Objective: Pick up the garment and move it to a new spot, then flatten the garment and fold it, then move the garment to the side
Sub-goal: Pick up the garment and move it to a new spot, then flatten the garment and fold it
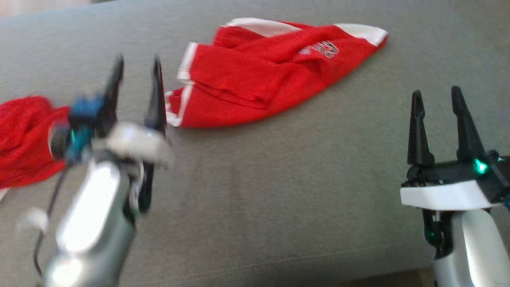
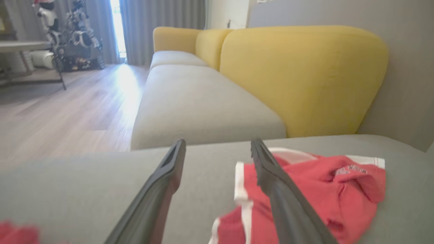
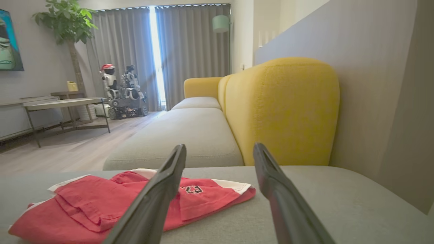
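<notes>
Far left of the garment: a second red cloth (image 1: 24,139), bunched, partly cut off by the head view's edge. I can't tell whether it is a separate piece that has already been dealt with.

Left of the garment, on the near side: left gripper (image 1: 137,65), blurred in the head view. Its fingers are spread wide with nothing between them. In the left wrist view its right finger overlaps the white-trimmed hem, but it is well above the cloth, not touching it.

Centre: the garment (image 1: 259,75), red with white trim and a small printed number. It lies on the grey cushion (image 1: 279,191) toward the far side. It is layered over itself with a loose flap and wrinkles, neither flat nor squarely folded.

Right of the garment, nearer the robot: right gripper (image 1: 436,93), sharp in the picture, well apart from the cloth. Its fingers are wide open and empty.

Judgement on progress: nothing is in hand. The rumpled, uneven shape suggests an early stage, with pick-up and relocation about to start. Flattening, folding and the move to the side are all left to do. A rough fold already made can't be ruled out.
</notes>
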Tool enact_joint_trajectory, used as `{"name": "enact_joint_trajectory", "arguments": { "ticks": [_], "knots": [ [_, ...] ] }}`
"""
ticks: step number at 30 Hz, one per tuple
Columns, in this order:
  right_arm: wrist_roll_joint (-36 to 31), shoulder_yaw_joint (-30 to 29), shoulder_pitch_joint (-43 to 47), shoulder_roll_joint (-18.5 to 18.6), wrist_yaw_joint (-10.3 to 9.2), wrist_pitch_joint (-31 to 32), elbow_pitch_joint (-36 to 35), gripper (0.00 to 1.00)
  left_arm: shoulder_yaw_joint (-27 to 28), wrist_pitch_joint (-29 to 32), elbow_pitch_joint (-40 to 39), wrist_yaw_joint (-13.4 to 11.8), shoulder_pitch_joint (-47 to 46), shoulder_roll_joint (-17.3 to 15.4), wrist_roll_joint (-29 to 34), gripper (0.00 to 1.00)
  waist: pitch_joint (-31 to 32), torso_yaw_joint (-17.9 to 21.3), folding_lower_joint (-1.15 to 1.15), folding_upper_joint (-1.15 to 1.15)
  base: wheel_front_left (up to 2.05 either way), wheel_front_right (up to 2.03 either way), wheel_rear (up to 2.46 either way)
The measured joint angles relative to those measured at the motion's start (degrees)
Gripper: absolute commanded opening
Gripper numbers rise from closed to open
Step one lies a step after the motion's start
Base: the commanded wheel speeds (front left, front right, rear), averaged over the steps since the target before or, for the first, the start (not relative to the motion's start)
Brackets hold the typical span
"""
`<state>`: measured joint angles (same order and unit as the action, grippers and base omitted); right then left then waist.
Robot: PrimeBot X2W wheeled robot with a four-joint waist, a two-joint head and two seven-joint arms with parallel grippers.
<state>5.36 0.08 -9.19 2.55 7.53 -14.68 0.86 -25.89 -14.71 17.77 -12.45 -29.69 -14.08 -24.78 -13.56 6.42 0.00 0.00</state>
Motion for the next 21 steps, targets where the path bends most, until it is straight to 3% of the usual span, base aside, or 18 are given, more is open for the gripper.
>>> {"name": "enact_joint_trajectory", "arguments": {
  "ticks": [5,9,13,21],
  "knots": [
    [-1.4,-0.7,2.3,0.0,0.0,0.0,0.5,1.0,4.4,0.0,-5.1,-0.5,13.9,3.4,2.5,1.0,2.8,-4.8,0.0,0.0,0.0,0.0,0.0],
    [-1.9,-1.0,3.6,0.0,0.0,0.0,0.6,1.0,6.6,0.0,-7.7,0.4,18.4,6.9,5.1,1.0,3.8,-7.1,0.0,0.0,0.0,0.0,0.0],
    [-2.0,-1.2,4.2,0.0,0.0,0.0,1.2,1.0,10.1,0.0,-8.7,2.3,20.8,9.8,6.8,1.0,4.9,-8.8,0.0,0.0,0.0,0.0,0.0],
    [-3.3,0.0,4.1,0.0,0.0,0.0,1.8,1.0,13.7,0.0,-8.8,5.4,21.5,11.3,9.7,1.0,5.4,-10.2,0.0,0.0,0.0,0.0,0.0]
  ]
}}
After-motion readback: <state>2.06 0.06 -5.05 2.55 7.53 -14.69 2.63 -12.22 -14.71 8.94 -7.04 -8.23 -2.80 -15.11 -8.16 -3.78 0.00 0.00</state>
